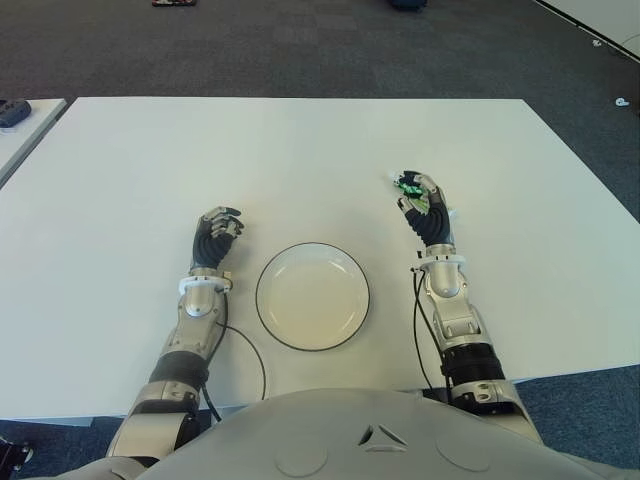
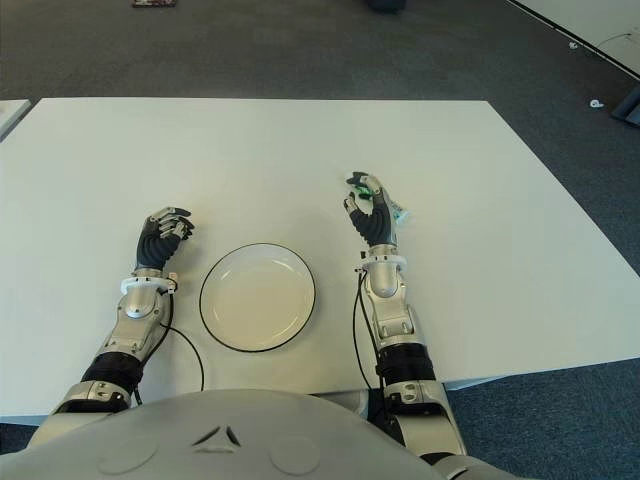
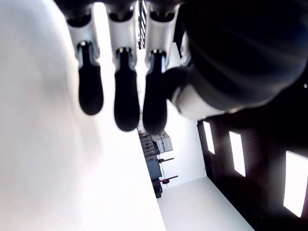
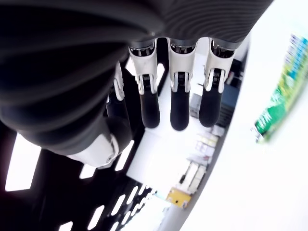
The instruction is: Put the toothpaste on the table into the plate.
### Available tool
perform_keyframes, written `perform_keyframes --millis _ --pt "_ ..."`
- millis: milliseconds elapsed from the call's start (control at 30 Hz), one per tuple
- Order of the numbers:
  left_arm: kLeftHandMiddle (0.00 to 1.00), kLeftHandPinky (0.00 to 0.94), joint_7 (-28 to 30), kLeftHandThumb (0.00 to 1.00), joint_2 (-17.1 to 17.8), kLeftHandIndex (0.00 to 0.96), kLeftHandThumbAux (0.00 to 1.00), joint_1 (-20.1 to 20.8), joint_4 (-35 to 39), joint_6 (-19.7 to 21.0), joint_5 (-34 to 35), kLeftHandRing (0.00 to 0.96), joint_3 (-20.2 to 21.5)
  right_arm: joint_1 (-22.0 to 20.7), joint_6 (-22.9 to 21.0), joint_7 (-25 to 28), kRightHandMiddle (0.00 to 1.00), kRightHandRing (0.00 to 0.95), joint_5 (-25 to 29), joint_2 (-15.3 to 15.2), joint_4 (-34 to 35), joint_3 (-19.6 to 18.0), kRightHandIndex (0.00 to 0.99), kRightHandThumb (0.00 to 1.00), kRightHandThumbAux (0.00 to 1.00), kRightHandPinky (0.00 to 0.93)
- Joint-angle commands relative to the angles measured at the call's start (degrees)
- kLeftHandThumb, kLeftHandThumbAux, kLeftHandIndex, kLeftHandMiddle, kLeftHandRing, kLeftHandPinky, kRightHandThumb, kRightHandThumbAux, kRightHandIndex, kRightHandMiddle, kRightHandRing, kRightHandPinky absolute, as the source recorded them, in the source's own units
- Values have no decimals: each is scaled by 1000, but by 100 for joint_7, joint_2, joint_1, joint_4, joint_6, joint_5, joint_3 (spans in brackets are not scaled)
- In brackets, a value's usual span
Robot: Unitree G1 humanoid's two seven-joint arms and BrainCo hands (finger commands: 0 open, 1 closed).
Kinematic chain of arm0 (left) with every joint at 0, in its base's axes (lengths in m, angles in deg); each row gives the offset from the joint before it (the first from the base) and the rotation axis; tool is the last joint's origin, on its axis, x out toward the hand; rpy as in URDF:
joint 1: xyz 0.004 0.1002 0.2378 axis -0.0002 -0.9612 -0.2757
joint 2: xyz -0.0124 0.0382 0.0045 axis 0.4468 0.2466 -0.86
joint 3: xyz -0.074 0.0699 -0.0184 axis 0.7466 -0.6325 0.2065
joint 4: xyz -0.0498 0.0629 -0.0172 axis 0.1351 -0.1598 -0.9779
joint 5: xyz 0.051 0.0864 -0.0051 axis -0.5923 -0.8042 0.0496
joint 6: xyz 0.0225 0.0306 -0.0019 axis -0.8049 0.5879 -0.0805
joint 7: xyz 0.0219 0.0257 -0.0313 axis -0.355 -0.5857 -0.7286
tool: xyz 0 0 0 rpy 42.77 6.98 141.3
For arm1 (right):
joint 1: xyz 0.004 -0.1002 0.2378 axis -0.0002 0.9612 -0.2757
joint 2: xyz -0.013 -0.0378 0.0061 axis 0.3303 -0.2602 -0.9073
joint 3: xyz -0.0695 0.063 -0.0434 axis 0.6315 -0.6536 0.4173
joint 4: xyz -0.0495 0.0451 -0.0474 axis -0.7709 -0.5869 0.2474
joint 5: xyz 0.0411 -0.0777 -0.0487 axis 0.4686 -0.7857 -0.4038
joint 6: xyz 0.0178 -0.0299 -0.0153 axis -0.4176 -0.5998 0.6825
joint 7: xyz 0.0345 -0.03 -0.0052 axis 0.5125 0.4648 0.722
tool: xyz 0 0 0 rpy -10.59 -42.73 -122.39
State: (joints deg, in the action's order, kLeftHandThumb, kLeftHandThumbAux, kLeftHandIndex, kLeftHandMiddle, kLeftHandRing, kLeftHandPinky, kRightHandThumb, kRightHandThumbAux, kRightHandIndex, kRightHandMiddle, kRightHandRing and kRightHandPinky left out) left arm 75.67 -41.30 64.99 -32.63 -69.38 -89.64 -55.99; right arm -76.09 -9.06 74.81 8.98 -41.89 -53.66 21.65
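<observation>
The toothpaste [image 4: 279, 91], a green and white tube, is in the air above the white table [image 1: 300, 170] to the right of the plate. My right hand [image 1: 425, 210] hovers at the tube, partly covering it in the eye views, where the green end [image 1: 407, 184] peeks out past the fingertips. In the right wrist view the fingers [image 4: 179, 108] hang relaxed with nothing between them, and the tube is off to one side of them. The white plate with a dark rim [image 1: 312, 300] sits near the front middle and holds nothing. My left hand [image 1: 215, 235] shows left of the plate, holding nothing.
A second white table with a dark object [image 1: 12, 112] reaches in at the far left. Dark carpet [image 1: 300, 50] surrounds the table. A cable [image 1: 252, 355] runs from my left wrist past the plate to the front edge.
</observation>
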Motion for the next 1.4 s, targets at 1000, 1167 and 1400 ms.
perform_keyframes --millis 1000,1167,1400 --pt "558 530 -92 704 -100 431 719 -103 -324 19 -94 569 -24 -2845 -3322 1322 0 0 -1634 -985 -1785 1084 0 639 143 0" --pt "558 531 -123 703 -110 430 719 -92 -337 17 -105 567 -29 -3309 -3130 1300 0 0 -1639 -1001 -2654 1310 0 619 142 0" --pt "560 531 -115 704 -121 430 720 -60 -379 3 -74 568 -12 -3795 -2924 1423 0 0 -1676 -1035 -3496 1691 0 588 136 0"
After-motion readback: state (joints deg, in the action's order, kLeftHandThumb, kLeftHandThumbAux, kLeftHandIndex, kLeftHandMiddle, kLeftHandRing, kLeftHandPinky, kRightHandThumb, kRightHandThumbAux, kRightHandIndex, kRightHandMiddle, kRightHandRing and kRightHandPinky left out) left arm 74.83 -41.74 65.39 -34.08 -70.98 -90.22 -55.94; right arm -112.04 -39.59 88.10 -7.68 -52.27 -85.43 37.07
